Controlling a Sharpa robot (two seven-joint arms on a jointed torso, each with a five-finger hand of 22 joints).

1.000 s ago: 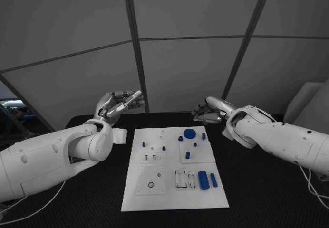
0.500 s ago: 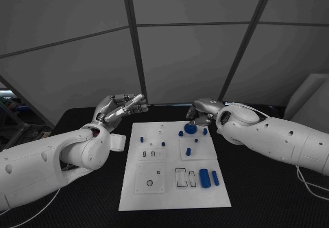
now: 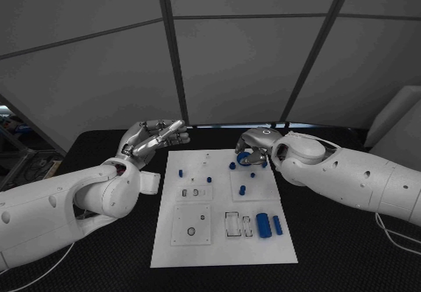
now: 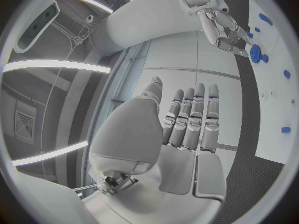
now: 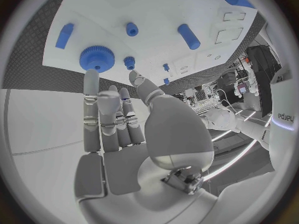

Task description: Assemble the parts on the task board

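Right hand [image 3: 250,146], silver and jointed, hangs over the far right part of the white flat task board [image 3: 224,243], its fingers slightly apart and holding nothing; its fingertips are just above the round blue toothed gear [image 3: 243,159]. From the right wrist the fingers [image 5: 92,92] point at that gear [image 5: 96,58] without clearly touching it — the teeth round its rim show plainly there, which the head view does not resolve.

Left hand [image 3: 156,137] is raised beside the board's far left corner, over the black textured bench [image 3: 351,255], fingers straight, close side by side and empty; the left wrist view shows its smooth silver palm [image 4: 181,129] and, further off, the right hand [image 4: 225,31] above the gear [image 4: 254,52].

On the board's near right lie two blue pieces: a thick blue cylinder [image 3: 262,225] and a thinner blue rod [image 3: 276,225] just beside it. Several small blue pegs [image 3: 241,190] stand further up the board; their exact number cannot be told. Two raised white square plates [image 3: 192,224] with recesses lie on its left half.
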